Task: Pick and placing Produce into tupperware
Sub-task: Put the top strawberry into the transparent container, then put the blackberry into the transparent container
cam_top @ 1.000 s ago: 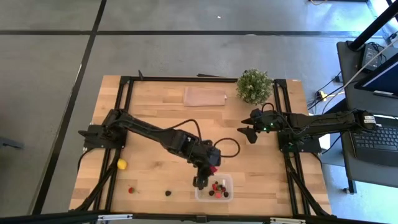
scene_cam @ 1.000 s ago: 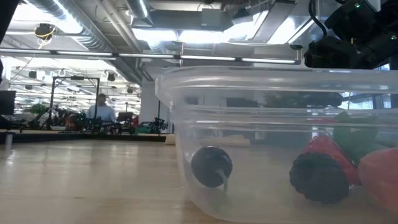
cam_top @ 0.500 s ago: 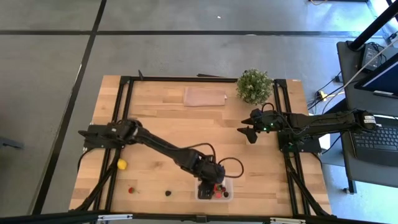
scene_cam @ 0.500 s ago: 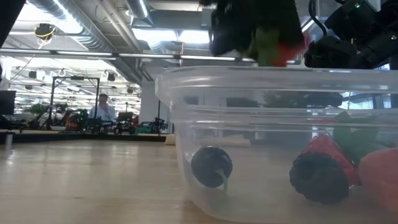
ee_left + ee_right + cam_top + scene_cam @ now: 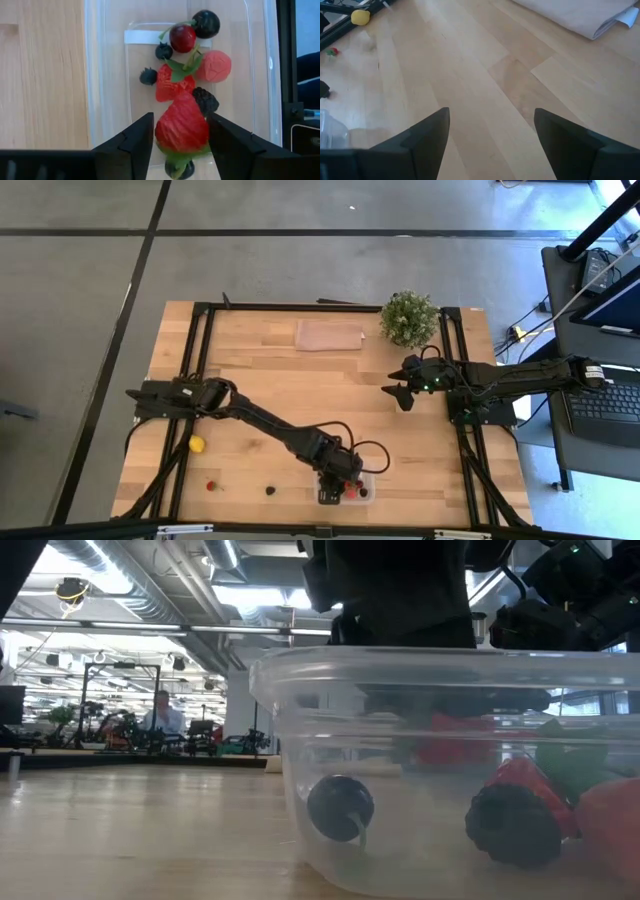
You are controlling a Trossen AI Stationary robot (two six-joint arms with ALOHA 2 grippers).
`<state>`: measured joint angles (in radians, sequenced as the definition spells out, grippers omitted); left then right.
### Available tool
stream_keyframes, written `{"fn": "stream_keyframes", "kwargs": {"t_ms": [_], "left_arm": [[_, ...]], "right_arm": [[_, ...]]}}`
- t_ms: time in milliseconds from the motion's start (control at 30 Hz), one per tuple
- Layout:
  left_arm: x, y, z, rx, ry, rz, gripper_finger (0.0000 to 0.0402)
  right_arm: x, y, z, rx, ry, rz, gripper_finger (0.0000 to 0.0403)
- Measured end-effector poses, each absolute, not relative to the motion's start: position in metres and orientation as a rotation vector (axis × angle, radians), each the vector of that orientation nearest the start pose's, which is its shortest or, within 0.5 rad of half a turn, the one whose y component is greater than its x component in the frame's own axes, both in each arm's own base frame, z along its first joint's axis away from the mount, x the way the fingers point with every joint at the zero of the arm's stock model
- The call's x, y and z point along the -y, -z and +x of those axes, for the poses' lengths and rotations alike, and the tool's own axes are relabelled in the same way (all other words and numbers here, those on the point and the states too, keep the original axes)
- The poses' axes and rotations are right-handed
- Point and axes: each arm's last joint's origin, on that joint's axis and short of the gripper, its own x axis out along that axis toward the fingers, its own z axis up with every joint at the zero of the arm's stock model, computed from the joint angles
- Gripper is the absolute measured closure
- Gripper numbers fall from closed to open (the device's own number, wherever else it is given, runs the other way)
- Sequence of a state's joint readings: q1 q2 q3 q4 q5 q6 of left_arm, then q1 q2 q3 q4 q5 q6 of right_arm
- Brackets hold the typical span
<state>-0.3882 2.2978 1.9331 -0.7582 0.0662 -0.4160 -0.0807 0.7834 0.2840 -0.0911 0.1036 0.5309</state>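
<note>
The clear tupperware (image 5: 368, 480) stands near the table's near edge, right of the middle. Inside it lie several fruit pieces: red strawberries, a cherry (image 5: 182, 37) and dark berries (image 5: 206, 23). My left gripper (image 5: 338, 485) reaches down into the tub (image 5: 300, 740) with a red strawberry (image 5: 181, 127) between its fingers. On the bare wood to the tub's left lie a yellow lemon (image 5: 196, 444), a small red fruit (image 5: 211, 486) and a dark berry (image 5: 270, 490). My right gripper (image 5: 397, 392) hangs open over the table's right middle, with nothing between its fingers (image 5: 492, 112). My left gripper has the strawberry's two sides (image 5: 159, 131) between its two fingers, which come from above and slant down into the tub. The strawberry sits with its green leaf end (image 5: 176, 159) toward the wrist, above the fruit on the tub's floor.
A bushy potted plant (image 5: 408, 318) and a flat brownish sheet (image 5: 330, 335) sit at the table's far edge. Black frame rails run along the table's left and right sides. A person (image 5: 163, 715) sits far off in the room beyond.
My left gripper has carried the strawberry toward the table's near edge and down, from just above the tub's far rim to inside the tub. The right arm has kept still.
</note>
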Motion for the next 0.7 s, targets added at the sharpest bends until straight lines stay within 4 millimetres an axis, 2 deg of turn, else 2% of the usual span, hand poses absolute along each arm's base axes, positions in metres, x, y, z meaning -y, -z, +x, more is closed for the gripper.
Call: {"fn": "stream_keyframes", "kwargs": {"t_ms": [400,700], "left_arm": [[0.1837,-0.1831,0.4524,-1.170,0.148,-0.217,0.0200],[0.1835,-0.1839,0.4497,-1.222,0.244,-0.244,0.0113]], "right_arm": [[0.0156,-0.1706,0.1557,-0.541,0.329,0.491,0.0111],[0.0156,-0.1707,0.1557,-0.541,0.329,0.491,0.0111]]}}
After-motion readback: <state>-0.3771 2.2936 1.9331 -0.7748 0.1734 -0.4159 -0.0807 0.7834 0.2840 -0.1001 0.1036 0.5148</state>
